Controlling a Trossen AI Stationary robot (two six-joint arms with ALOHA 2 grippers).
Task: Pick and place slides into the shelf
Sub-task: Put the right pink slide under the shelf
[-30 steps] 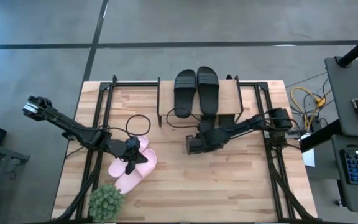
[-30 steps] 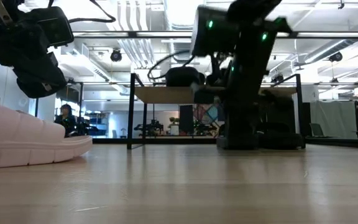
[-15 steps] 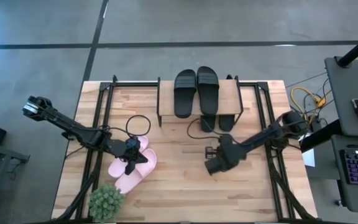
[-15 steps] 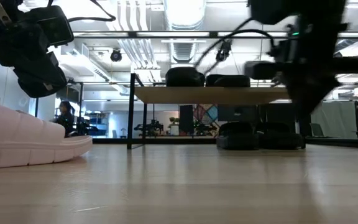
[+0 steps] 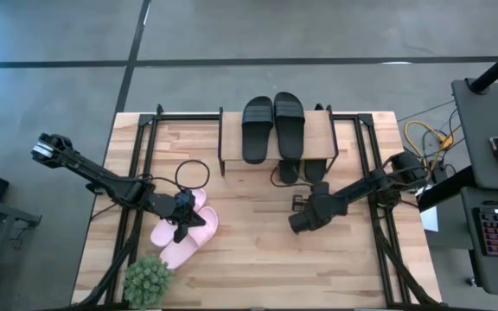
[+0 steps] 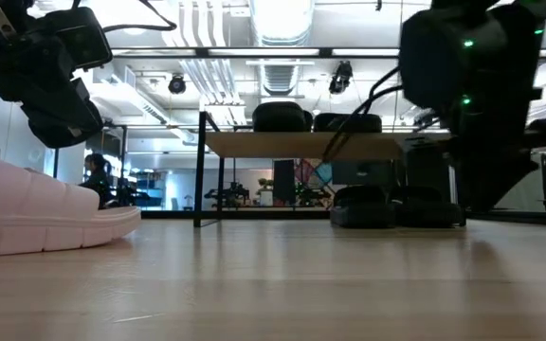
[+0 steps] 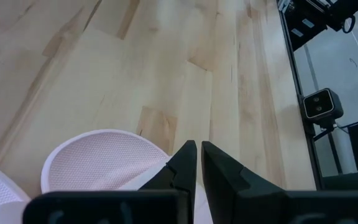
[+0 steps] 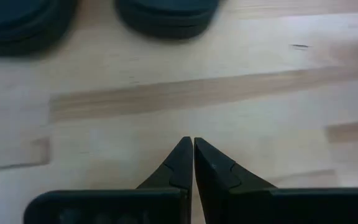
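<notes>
Right gripper (image 5: 299, 221) withdrawn from shelf (image 5: 232, 131), closed, empty; second black pair (image 5: 301, 170) now beneath. Left gripper (image 5: 182, 226) closed, unmoved at pink slides (image 5: 180, 231): next.

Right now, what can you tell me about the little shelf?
The shelf is a small low rack: a light wooden top board on thin black metal legs, standing at the table's far edge. Two black slides lie side by side on top. Two more black slides sit on the table under it, ends poking out toward the table's middle.
</notes>
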